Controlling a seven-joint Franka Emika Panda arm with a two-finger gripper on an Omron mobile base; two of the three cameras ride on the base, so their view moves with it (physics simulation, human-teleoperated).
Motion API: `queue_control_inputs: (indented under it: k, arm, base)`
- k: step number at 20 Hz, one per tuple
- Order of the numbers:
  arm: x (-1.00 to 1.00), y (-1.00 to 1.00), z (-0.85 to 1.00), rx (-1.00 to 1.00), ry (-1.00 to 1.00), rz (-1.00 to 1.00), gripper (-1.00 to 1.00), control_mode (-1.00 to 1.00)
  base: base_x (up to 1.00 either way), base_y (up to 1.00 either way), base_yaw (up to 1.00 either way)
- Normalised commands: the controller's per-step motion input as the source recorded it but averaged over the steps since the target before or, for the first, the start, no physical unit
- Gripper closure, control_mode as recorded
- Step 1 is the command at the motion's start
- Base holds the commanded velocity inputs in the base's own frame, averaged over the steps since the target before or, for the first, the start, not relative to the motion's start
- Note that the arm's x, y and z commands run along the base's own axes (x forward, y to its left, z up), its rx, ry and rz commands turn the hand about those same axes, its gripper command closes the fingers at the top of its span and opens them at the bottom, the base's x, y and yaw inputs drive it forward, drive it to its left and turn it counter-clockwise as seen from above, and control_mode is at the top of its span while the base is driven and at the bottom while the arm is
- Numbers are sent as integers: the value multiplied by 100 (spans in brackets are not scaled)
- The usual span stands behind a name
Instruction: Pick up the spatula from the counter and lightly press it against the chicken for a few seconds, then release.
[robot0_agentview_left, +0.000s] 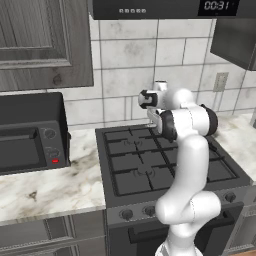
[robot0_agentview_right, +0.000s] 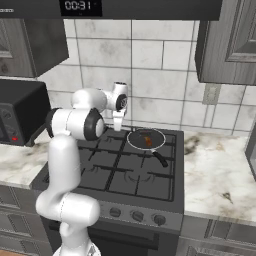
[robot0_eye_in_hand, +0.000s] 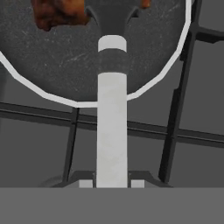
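Observation:
In the hand view the spatula's pale handle (robot0_eye_in_hand: 112, 122) runs straight up from my gripper (robot0_eye_in_hand: 112, 183), which is shut on it. Its dark blade end reaches over the pan's white rim (robot0_eye_in_hand: 43, 94) into the dark pan. The browned chicken (robot0_eye_in_hand: 59, 13) lies in the pan on both sides of the blade; whether they touch I cannot tell. From the right base view, the gripper (robot0_agentview_right: 118, 122) hangs over the back of the stove, left of the pan (robot0_agentview_right: 137, 134) holding the chicken (robot0_agentview_right: 148, 141). The left base view has the gripper (robot0_agentview_left: 154, 117) behind my upper arm.
The pan's black handle (robot0_agentview_right: 161, 160) points toward the stove front. Black grates cover the stove (robot0_agentview_left: 135, 167). A toaster oven (robot0_agentview_left: 30, 132) stands on the marble counter (robot0_agentview_left: 45, 190) to the left. More counter (robot0_agentview_right: 220, 170) lies right of the stove, with cabinets overhead.

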Motion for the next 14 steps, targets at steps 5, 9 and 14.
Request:
queue_control_inputs:
  k: [5,9,14]
  arm:
    - [23,-2,-14,0,1,0,100,-100]
    - [18,-4,-14,0,1,0,100,-100]
    - [17,-6,-11,0,0,0,100,-100]
  base:
    - [0,0,0]
    - [0,0,0]
    - [0,0,0]
